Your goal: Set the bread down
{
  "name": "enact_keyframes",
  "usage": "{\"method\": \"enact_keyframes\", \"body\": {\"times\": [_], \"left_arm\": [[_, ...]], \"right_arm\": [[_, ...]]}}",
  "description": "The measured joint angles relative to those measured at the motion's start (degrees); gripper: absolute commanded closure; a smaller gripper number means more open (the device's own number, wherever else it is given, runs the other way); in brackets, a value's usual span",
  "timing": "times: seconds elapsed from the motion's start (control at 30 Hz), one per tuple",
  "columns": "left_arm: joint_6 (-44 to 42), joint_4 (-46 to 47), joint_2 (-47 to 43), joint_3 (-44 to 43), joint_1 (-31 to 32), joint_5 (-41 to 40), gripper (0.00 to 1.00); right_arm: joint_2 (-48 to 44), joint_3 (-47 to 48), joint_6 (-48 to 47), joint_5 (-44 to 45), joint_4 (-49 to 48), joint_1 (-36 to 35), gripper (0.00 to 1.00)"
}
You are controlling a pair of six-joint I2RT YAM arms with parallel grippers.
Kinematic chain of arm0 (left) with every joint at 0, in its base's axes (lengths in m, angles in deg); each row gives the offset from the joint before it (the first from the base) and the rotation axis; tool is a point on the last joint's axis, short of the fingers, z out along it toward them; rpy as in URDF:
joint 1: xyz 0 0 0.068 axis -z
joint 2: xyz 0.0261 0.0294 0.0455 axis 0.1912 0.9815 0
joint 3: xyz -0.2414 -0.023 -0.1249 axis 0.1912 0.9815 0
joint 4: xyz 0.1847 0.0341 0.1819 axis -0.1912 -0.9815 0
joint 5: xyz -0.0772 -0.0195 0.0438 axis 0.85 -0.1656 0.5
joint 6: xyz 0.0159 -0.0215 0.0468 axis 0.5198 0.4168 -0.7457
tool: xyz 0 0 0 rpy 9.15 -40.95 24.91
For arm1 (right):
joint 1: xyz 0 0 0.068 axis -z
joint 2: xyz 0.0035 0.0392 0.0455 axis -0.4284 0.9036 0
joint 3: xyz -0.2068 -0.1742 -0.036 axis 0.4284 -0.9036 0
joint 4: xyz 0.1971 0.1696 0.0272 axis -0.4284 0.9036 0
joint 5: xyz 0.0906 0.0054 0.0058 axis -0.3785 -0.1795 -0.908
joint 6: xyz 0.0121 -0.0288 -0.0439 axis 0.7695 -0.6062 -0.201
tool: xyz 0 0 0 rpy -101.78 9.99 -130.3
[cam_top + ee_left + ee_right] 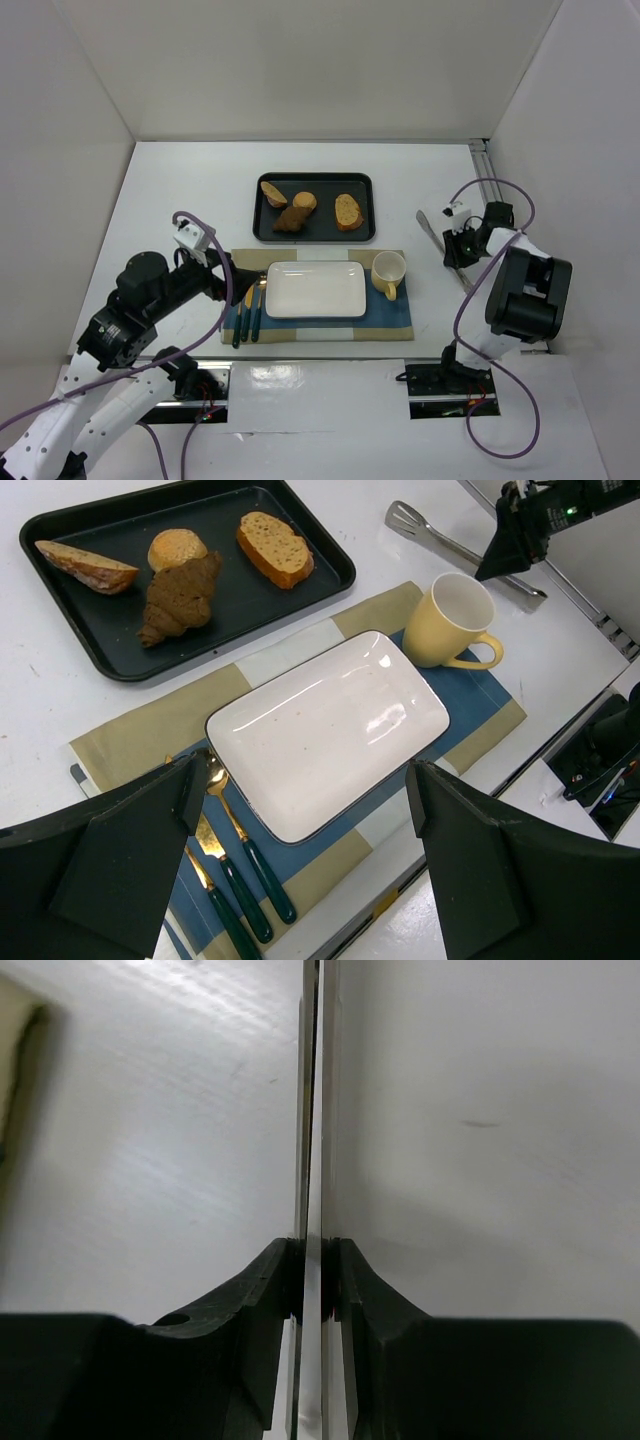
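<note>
Bread: flat oval slice with a golden-tan porous crumb and a browner crust rim. It lies at the right end of the tray.
Tray: black, shallow, with rounded corners, set behind the placemat.
Other baked pieces: a pale wedge slice at the left end; a small round roll touching a dark brown ridged chunk in the middle.
Plate: white, glossy and rectangular with a thin dark rim, sitting on the placemat.
Mug: pale yellow, upright, just right of the plate.
Cutlery: gold heads and dark green handles, left of the plate.
Placemat: cloth in blue, tan and white blocks.
Left gripper: fingers spread wide and holding nothing, above the back-left part of the placemat.
Right gripper: low over the bare table, right of the mug, pinching the tongs.
Right wrist view only: both thin metal blades of the tongs are squeezed flat together between the black pads.
Left wrist view only: crumb texture of the bread and the slotted tong head.
</note>
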Motion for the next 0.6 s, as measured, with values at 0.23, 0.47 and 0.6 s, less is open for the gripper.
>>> {"method": "enact_keyframes", "body": {"times": [0.23, 0.47, 0.6], "left_arm": [[0.0, 0.0, 0.68, 0.2, 0.0, -0.04, 0.0], [0.0, 0.0, 0.87, 0.37, 0.0, -0.35, 0.0], [0.0, 0.0, 1.14, 0.37, 0.0, -0.39, 0.0]], "right_arm": [[-7.65, 7.93, 0.37, -8.26, 10.69, 0.07, 0.87], [-15.8, 15.65, 1.75, -13.27, 13.66, -3.89, 0.74], [-17.07, 16.55, 2.69, -15.26, 16.33, -7.1, 0.62]]}}
